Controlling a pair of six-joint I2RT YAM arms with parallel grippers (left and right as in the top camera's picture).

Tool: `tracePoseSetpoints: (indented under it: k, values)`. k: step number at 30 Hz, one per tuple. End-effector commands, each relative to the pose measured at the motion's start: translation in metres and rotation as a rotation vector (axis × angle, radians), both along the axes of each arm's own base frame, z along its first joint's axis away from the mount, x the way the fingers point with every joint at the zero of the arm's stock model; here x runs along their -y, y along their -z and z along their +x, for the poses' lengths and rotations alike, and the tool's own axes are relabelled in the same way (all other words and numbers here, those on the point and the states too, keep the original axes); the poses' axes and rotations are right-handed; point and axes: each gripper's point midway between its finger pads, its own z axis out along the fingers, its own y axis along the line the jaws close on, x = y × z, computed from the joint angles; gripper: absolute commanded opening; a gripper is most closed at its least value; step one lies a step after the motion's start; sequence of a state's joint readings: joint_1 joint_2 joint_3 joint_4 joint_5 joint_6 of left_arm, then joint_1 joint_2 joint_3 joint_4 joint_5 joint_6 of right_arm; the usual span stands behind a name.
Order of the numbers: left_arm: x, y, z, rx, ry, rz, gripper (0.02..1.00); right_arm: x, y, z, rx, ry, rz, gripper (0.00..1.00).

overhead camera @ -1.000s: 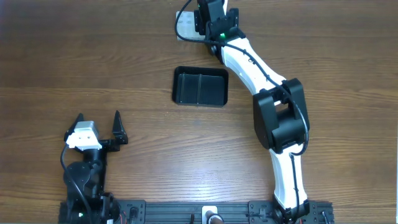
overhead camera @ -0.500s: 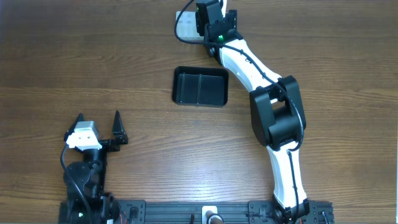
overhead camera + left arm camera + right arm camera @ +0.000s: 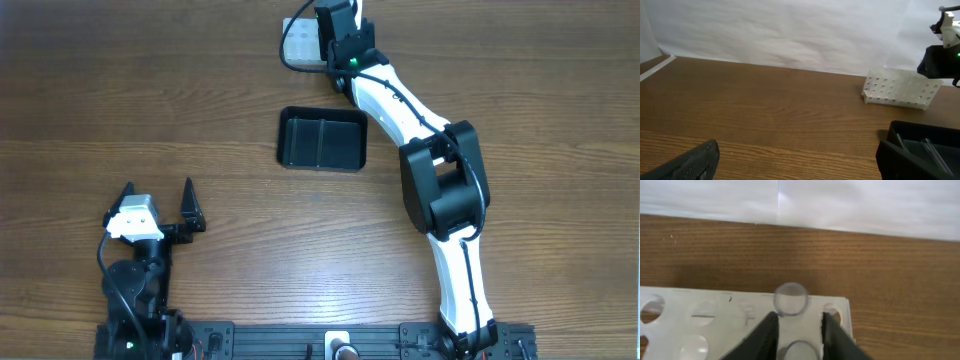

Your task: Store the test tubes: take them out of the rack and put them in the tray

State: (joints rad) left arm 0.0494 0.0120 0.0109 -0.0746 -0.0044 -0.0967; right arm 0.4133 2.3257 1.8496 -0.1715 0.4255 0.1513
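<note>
top: overhead, straight down | left wrist: low, level, white perforated plastic rack (image 3: 900,89) far | right wrist: close above, apparently same rack

Light is bright, even and diffuse, coming from above. In the top view the table (image 3: 150,100) shows no glare; the inside of the black tray (image 3: 322,140) stays dark. In the left wrist view the rack (image 3: 900,87) throws a thin soft shadow at its base. In the right wrist view a dim shadow patch lies on the table beyond the rack, and the rim of the tube (image 3: 791,299) catches a pale highlight.
</note>
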Motion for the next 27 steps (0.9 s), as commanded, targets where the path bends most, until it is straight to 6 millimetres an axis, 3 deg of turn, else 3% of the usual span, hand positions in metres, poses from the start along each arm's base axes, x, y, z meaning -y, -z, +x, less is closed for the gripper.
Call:
tracePoseSetpoints:
  k: [1,7,16,27]
  values:
    - [-0.002,0.001,0.0,0.0,-0.006,0.014,0.996,-0.005,-0.007,0.004,0.023,0.004,0.001,0.198]
    - [-0.002,0.001,0.0,0.0,-0.006,0.014,0.998,-0.008,-0.007,0.003,0.023,-0.001,0.001,0.073]
    - [-0.002,0.001,0.0,0.0,-0.006,0.014,0.998,-0.017,-0.012,0.002,0.032,-0.016,0.004,0.073]
    - [-0.002,0.001,0.0,0.0,-0.006,0.015,0.998,-0.018,-0.085,-0.002,0.137,-0.018,0.039,0.069]
